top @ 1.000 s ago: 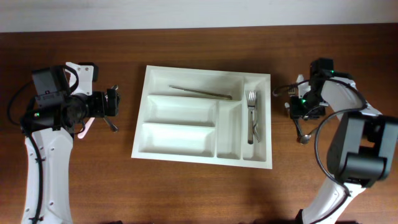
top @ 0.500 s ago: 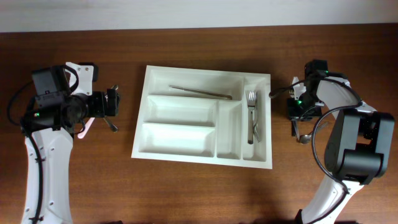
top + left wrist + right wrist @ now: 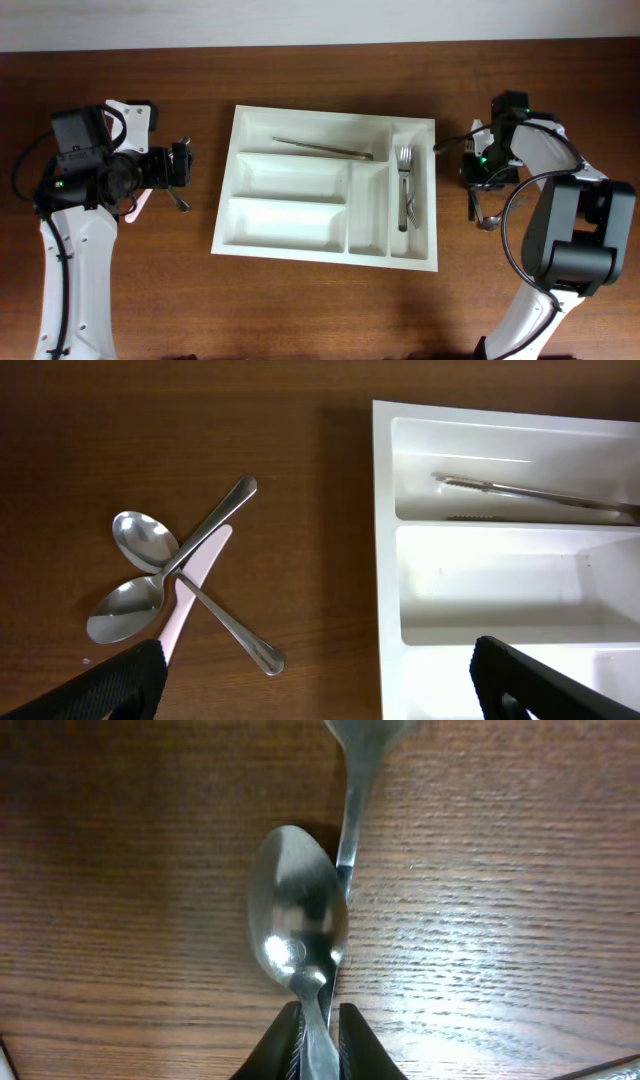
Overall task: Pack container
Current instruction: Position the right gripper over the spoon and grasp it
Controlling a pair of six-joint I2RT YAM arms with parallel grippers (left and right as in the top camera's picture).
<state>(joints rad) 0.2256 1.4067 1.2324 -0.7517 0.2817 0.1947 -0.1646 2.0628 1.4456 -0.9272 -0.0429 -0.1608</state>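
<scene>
Container (image 3: 290,222), centre frame, long axis left-right; right gripper (image 3: 320,1040) clamped on a spoon (image 3: 297,910) handle; left gripper (image 3: 315,660) wide open, empty, beside crossed spoons (image 3: 145,540).

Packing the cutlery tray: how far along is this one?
Done: forks sit in the tray's right-end compartment, a long utensil in the top one. In hand: the right hand is shut on a spoon right of the tray. Left: that spoon, the second utensil under it, and two spoons plus a pale knife on the table left of the tray.
</scene>
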